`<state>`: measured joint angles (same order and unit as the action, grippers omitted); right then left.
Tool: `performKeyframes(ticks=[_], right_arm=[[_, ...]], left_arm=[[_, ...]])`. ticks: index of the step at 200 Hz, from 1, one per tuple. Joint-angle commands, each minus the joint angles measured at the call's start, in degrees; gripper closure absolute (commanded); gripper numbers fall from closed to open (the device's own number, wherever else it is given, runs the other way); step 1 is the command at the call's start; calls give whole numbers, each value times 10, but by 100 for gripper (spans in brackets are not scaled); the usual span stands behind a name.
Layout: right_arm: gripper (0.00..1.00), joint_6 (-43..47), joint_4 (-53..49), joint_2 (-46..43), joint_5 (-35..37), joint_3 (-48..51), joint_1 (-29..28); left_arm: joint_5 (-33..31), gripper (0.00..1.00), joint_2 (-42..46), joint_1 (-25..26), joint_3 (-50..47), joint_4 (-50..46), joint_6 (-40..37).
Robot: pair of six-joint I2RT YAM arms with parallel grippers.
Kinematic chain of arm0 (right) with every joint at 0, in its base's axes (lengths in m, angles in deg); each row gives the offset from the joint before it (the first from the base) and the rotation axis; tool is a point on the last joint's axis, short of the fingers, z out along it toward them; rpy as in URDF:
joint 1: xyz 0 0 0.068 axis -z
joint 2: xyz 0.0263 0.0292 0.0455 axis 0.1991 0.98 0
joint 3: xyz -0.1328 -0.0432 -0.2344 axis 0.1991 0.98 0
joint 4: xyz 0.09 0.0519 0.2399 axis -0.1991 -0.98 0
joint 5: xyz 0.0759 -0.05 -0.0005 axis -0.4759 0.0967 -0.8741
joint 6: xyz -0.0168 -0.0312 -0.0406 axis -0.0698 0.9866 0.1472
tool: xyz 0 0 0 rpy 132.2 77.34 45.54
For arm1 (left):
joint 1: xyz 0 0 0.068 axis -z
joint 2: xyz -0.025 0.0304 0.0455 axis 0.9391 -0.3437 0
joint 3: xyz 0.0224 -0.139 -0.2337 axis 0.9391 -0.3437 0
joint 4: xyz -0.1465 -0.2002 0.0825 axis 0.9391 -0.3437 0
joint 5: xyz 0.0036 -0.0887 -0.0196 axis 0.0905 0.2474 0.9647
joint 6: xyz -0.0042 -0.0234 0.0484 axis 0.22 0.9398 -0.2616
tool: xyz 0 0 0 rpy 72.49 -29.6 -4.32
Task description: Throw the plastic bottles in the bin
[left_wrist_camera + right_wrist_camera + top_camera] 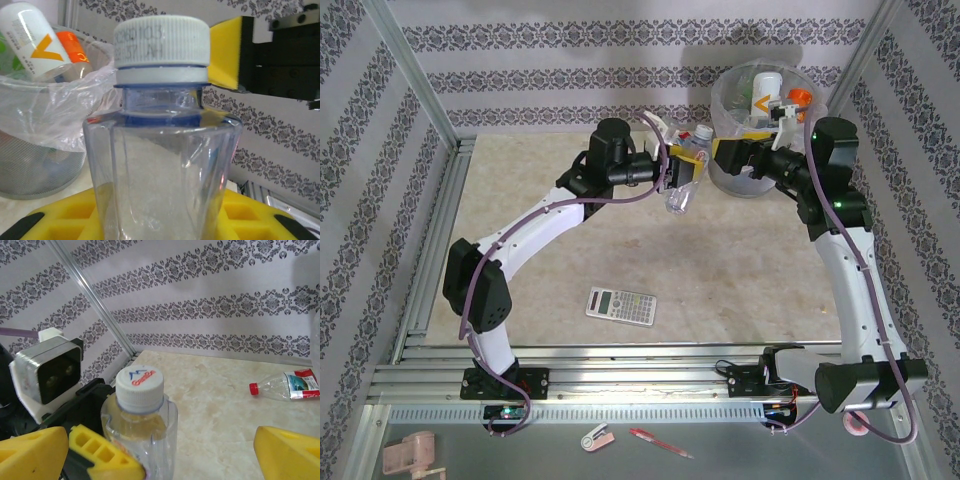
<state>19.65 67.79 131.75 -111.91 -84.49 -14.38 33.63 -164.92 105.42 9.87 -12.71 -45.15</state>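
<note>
A clear plastic bottle with a white cap stands upright in the air, just left of the bin. My left gripper is shut on its body, yellow fingers on either side. My right gripper is open and faces the bottle from the bin's side; its wide-spread fingers do not touch it. Several bottles lie in the bagged bin. A red-capped bottle lies on the table.
A grey calculator lies on the near middle of the table. Metal frame rails border the table on the left and at the front. Patterned walls close off the back and the sides.
</note>
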Motion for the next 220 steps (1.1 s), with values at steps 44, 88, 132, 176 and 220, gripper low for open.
performKeyframes(ticks=[44,88,132,176,220], right_arm=[[10,-1,0,11,-14,-28,-18],[24,4,-2,13,-9,-32,-19],[40,4,-12,19,-14,-37,-20],[40,21,-35,19,-4,-38,-20],[37,29,-54,20,-9,-37,-24]], left_arm=[[1,62,-20,37,58,-69,-71],[-3,62,-26,47,69,-93,-89],[-7,62,-25,48,72,-93,-92],[-8,62,-24,48,70,-91,-93],[-10,62,-24,48,71,-88,-93]])
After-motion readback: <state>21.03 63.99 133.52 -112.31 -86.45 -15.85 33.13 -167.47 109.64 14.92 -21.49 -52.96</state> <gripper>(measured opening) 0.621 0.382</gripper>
